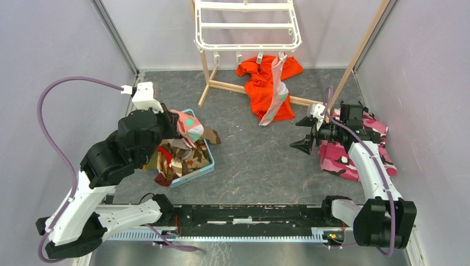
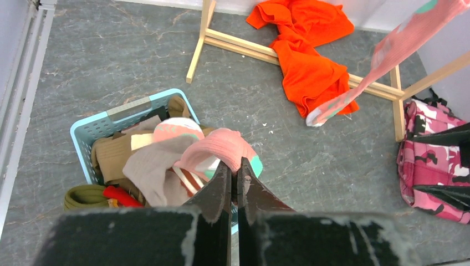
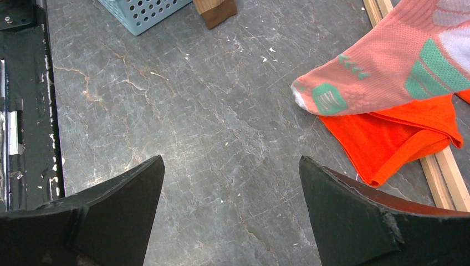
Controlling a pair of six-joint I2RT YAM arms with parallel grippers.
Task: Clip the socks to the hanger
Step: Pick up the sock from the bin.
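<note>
Left claw (image 2: 235, 166): jaws nearly together, pinching a fold of the pink sock (image 2: 221, 147) with teal patches, lifted just above the basket
Held sock: looks light, limp and stretchy, so it should droop from any hold and weigh next to nothing; a pinch near the cuff would likely leave a free edge for a clip
Basket (image 2: 100, 124): pale blue, perforated, on the bench (image 1: 249, 155) beside the left arm; heaped with socks in tan, brown, olive, red and stripes, tangled together
Right claw (image 3: 231, 160): spread wide, holding nothing, over bare bench near the pink camouflage cloth (image 1: 343, 160)
Hanger (image 1: 246, 25): white frame at the far end, well apart from the basket
Hung sock (image 1: 277, 91): a second pink one dangles from a front clip, toe over the orange garment (image 1: 260, 83)
Other front clips: seem free
</note>
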